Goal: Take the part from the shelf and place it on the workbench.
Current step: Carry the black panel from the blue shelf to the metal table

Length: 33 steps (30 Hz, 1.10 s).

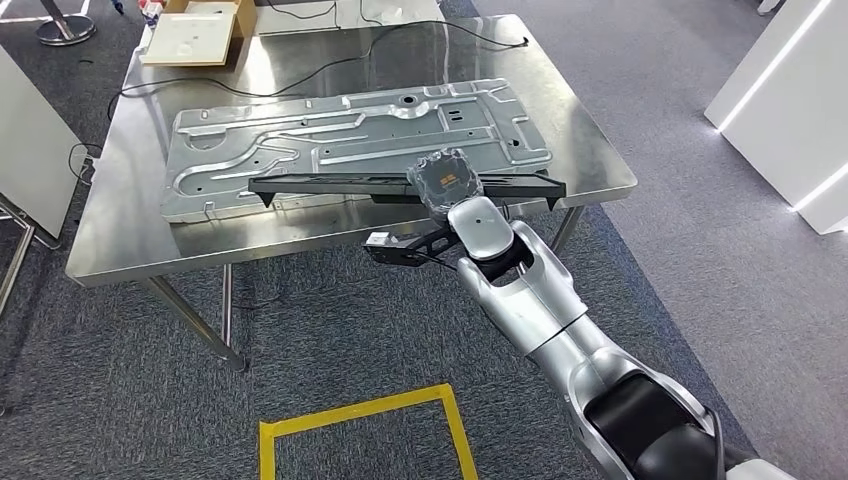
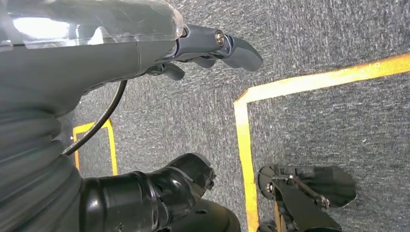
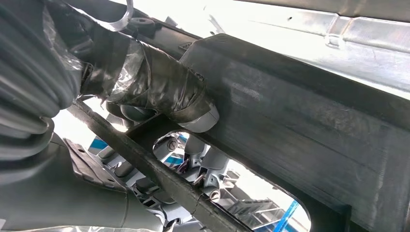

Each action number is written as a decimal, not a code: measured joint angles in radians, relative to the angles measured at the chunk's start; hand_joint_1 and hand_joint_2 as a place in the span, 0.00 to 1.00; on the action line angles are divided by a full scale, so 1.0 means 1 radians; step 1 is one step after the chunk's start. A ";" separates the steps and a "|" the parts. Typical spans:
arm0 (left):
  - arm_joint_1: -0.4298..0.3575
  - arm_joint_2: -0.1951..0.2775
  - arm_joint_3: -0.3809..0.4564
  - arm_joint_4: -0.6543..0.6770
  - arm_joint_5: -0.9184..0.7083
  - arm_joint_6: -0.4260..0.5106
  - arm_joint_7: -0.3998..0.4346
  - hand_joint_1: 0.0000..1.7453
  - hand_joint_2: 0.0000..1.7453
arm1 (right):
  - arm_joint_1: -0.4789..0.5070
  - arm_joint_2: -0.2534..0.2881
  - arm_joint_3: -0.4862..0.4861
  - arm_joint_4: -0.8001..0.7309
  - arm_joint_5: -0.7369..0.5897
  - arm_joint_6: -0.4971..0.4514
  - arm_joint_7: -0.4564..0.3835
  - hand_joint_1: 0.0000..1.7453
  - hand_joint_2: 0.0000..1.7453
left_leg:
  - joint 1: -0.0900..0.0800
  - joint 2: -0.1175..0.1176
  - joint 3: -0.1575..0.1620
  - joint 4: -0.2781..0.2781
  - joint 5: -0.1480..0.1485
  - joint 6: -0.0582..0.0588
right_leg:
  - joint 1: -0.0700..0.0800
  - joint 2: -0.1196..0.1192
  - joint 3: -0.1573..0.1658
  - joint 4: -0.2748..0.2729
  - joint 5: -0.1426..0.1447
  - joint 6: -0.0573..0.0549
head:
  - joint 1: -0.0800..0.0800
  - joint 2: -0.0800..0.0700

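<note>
A long black bar-shaped part (image 1: pixel 330 183) hangs level over the near edge of the steel workbench (image 1: pixel 110 240), gripped near its middle by my right hand (image 1: pixel 447 182). In the right wrist view the thumb (image 3: pixel 169 94) presses on the part's broad black face (image 3: pixel 300 130), with darker fingers (image 3: pixel 203 166) under it. A large stamped silver metal panel (image 1: pixel 350 135) lies on the bench just behind the part. My left hand (image 2: pixel 212 46) hangs over the carpet with its fingers loosely apart and nothing in it.
An open cardboard box (image 1: pixel 195 30) sits at the bench's far left corner, and black cables (image 1: pixel 300 75) run across the far side. Yellow floor tape (image 1: pixel 365 412) marks a square on the grey carpet in front of the bench. White units (image 1: pixel 790 90) stand at the right.
</note>
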 joint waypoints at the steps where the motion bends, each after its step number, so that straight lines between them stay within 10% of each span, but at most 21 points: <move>1: 0.000 0.000 0.000 0.000 0.000 0.000 0.000 0.00 1.00 | 0.000 0.000 0.000 0.000 0.000 0.000 0.000 1.00 1.00 | 0.000 0.000 0.000 0.000 0.000 0.001 | 0.000 0.000 0.000 -0.001 0.000 0.001 | 0.000 0.000; 7: 0.000 0.000 0.000 0.000 -0.001 0.000 0.014 0.00 1.00 | -0.007 0.000 0.000 0.000 0.007 -0.004 0.006 1.00 1.00 | -0.003 0.000 0.000 0.002 -0.002 0.006 | -0.004 0.000 0.003 -0.005 0.000 0.035 | 0.000 0.000; 33: 0.001 -0.003 0.000 0.000 0.002 0.000 0.024 0.00 1.00 | -0.130 0.000 0.000 -0.025 0.034 0.001 0.023 1.00 1.00 | -0.010 0.000 0.000 0.006 -0.009 0.016 | -0.009 0.000 0.004 -0.006 -0.003 0.051 | 0.000 0.000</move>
